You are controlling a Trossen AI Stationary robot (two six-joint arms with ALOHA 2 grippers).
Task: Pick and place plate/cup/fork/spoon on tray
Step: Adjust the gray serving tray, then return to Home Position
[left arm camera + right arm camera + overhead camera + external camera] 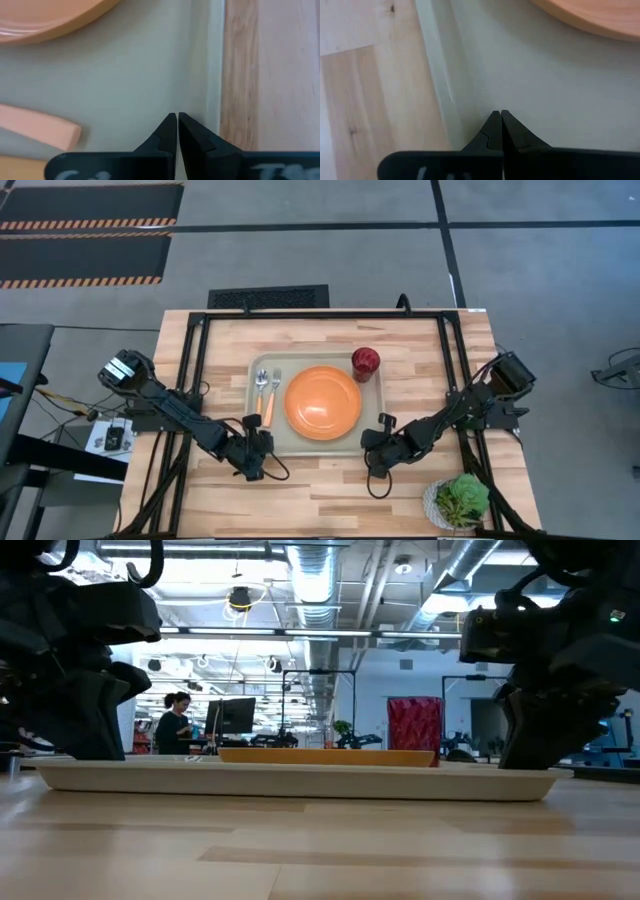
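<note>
Two black jointed arms: left arm (pixel 170 408), right arm (pixel 460 405), each with a boxy housing at the outer end, the left one's bearing a white patch; black cables looping below each wrist; slim black tapered fingers (pixel 167 132), notched inner edges

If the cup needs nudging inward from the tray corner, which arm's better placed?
Right, probably. The cup sits at the tray's far right corner, on the right gripper's side. The left gripper is across the plate. Both shut, empty.

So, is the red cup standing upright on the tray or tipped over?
Upright. In the high view the cup shows its round open top, at a far corner of the tray, beside the plate.
</note>
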